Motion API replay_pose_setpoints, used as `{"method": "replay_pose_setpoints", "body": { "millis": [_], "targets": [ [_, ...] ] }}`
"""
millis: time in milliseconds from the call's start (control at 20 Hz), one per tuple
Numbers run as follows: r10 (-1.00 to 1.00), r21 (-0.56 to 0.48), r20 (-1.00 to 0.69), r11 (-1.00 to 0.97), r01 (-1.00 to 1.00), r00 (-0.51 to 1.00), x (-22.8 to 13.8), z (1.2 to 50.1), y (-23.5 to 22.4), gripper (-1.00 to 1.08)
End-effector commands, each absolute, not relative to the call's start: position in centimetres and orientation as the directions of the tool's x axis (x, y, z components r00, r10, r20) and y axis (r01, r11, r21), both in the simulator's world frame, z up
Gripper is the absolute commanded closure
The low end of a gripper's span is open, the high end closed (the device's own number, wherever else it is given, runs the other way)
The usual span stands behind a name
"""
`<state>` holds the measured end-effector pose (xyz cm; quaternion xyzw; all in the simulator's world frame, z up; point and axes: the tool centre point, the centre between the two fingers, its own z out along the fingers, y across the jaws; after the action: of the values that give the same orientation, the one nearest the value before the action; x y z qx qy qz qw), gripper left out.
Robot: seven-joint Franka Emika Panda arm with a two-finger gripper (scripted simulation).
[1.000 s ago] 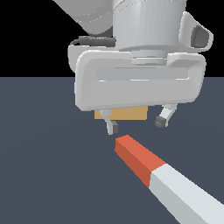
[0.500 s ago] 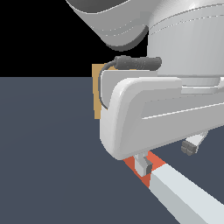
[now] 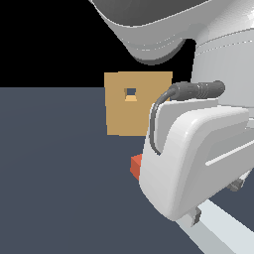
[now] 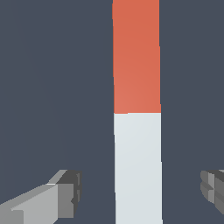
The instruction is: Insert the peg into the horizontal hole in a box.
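**Pincer wide over grey half of peg, nothing held**

Pincer (image 4: 140,192) spread wide, fingers (image 4: 65,194) apart either side of the peg (image 4: 136,131), clear gaps both sides, no contact. Peg flat on the floor (image 4: 52,87), running straight between the fingers, grey stretch under the pincer, orange-red end ahead of it. Box (image 3: 134,111) well beyond that orange tip, hole (image 3: 130,92) dark, facing back toward the pincer, nothing in it.

Risks, judged from here:
- Closing w/ gaps uneven: one pad hits first, shoves peg sideways or yaws it.
- Grip on grey part, far from orange tip: long lever, tip prob sags or twists, poor aim.
- Hole approx as wide as peg end: slight tilt = jam on rim, or box pushed back.
- Hole sits high on box face, so lift needed; too low = tip butts the face below it.

Room: floor bare around peg and between tip and box, free path fwd. Arm bulk hides most of peg in the exterior view, so fingertip depth vs floor hard to tell.
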<state>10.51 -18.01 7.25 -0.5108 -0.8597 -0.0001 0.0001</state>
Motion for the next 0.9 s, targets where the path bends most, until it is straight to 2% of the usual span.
{"method": "replay_pose_setpoints", "body": {
  "millis": [0,450,850],
  "targets": [
    [0.874,0.000,0.000,0.487,0.874,-0.487,10.8,7.1,-18.2,-0.92],
    [0.872,0.000,0.000,0.490,0.872,-0.490,10.9,6.7,-18.2,-0.92],
    [0.871,0.000,0.000,0.491,0.871,-0.491,10.9,2.9,-18.2,-0.92]
  ]
}}
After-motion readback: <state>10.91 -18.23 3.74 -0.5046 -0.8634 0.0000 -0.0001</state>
